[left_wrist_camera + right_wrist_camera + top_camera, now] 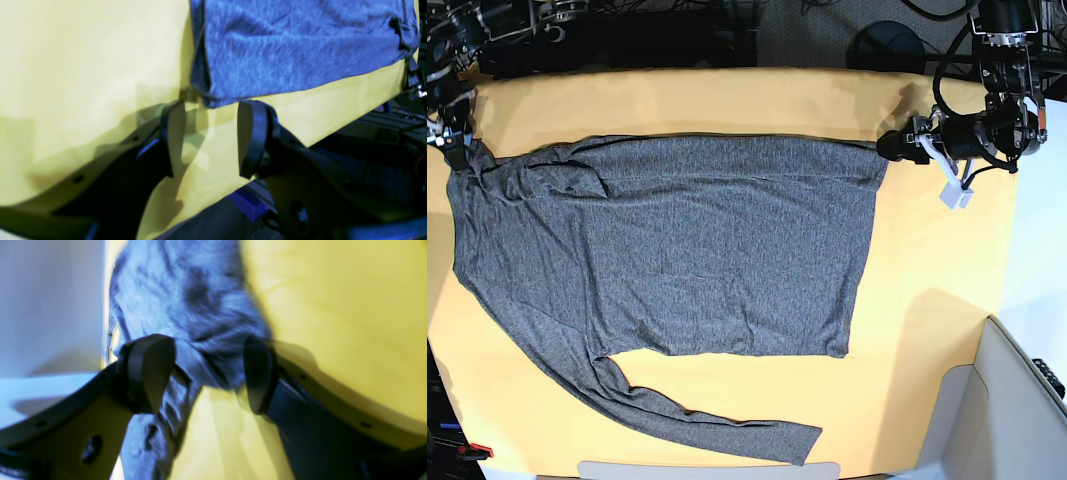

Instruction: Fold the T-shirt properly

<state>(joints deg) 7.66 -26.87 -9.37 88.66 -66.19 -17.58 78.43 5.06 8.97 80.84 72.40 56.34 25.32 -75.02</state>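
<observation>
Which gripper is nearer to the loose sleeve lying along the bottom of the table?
Neither is close. The left gripper sits at the T-shirt's upper hem corner, the right gripper at its shoulder; the sleeve lies at the opposite edge.

the base view looks straight down from high above the yellow counter (727,100), taking in nearly its whole top and both arms at its far corners. the left wrist view sits low and close behind its fingers (253,140), facing a shirt (293,46) corner near the counter's edge. the right wrist view, equally close and blurred, faces the shirt's other end, and both share that cloth with the base view.
</observation>
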